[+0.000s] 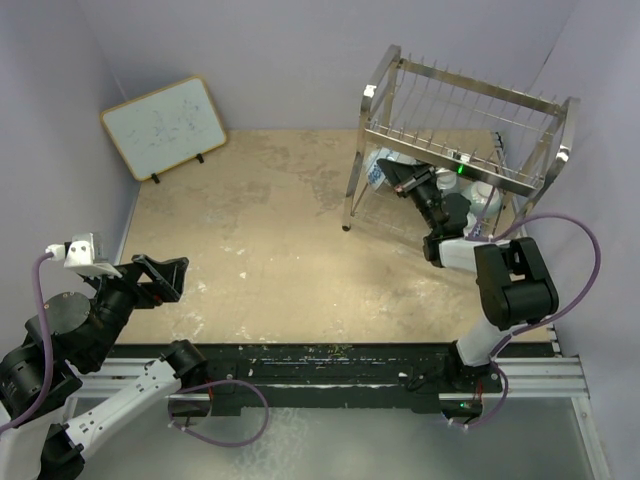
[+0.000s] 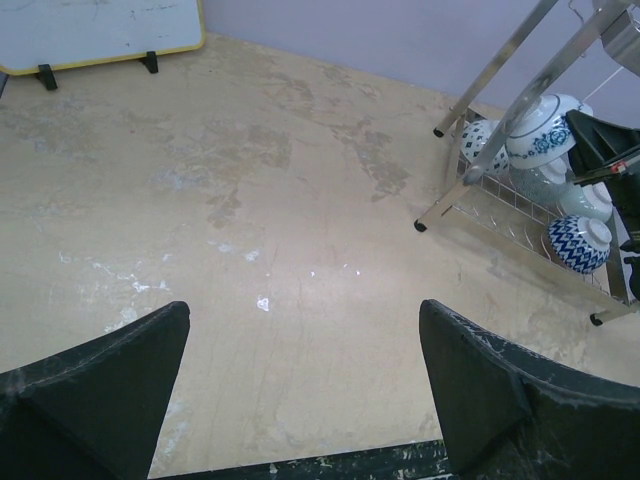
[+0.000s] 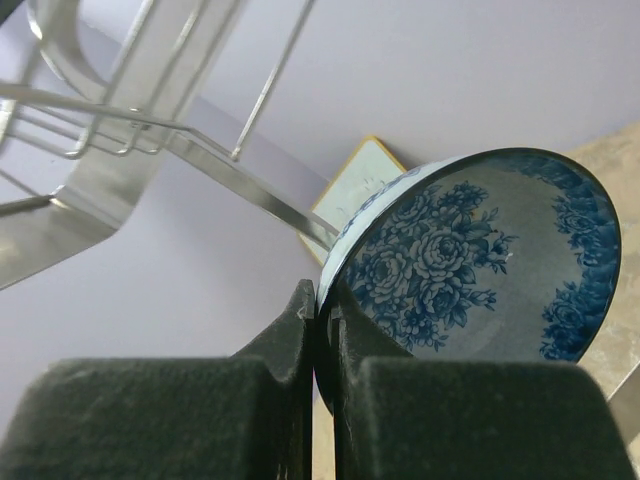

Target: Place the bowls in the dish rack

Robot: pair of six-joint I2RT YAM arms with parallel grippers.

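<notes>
The right pincer [image 3: 322, 340] is closed tight on the rim of a blue-and-white flowered bowl [image 3: 470, 260], which it holds tilted under the upper tier of the dish rack [image 1: 352, 190], with the right arm reaching forward and bent at the elbow. The left pincer [image 2: 302, 330] is wide open and holds nothing, above the bench [image 2: 300, 180] well apart from the rack. The other bowls [image 2: 580, 243] in the lower tier are partly hidden by wires and the right arm

No legible text, label or number anywhere; only faint, unreadable marker scribbles on the framed whiteboard [image 1: 163, 128]
</notes>
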